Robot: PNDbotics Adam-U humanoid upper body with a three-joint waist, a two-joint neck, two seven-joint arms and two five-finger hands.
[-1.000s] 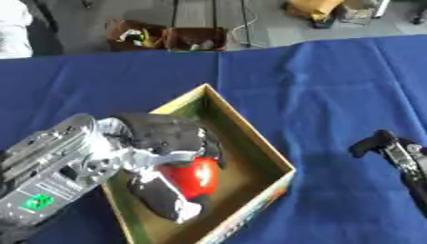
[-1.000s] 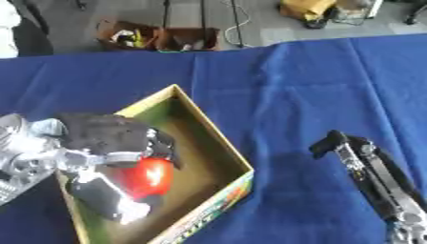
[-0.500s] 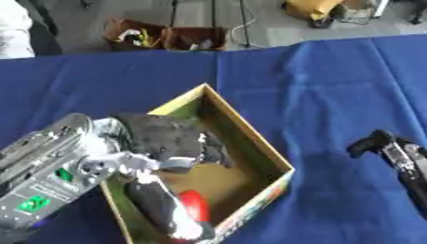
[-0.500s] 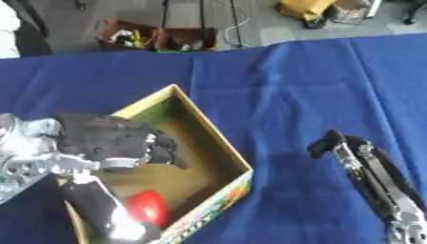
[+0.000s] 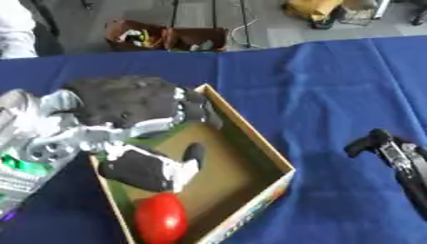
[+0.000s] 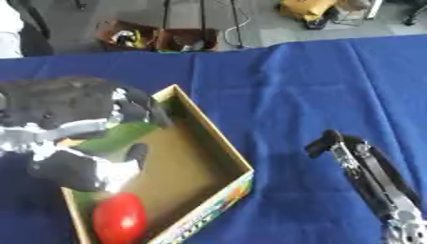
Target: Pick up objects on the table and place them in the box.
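Observation:
A red egg-shaped object (image 5: 161,218) lies inside the open cardboard box (image 5: 259,147), at its near end. My left hand (image 5: 133,106) hovers over the box's far left part with its fingers straight and spread, holding nothing; its thumb (image 5: 150,169) hangs above the box floor just beyond the red object. My right hand (image 6: 359,162) shows at the right edge over the blue cloth, well clear of the box, its fingers partly open and holding nothing.
The table is covered by a blue cloth (image 5: 333,86). Beyond its far edge stand small bins (image 5: 163,38) with clutter and a yellow bag (image 5: 313,8) on the floor.
The red object has left my left hand and now lies at the box's near end. The left hand has opened and risen toward the box's far side. The right hand has not moved.

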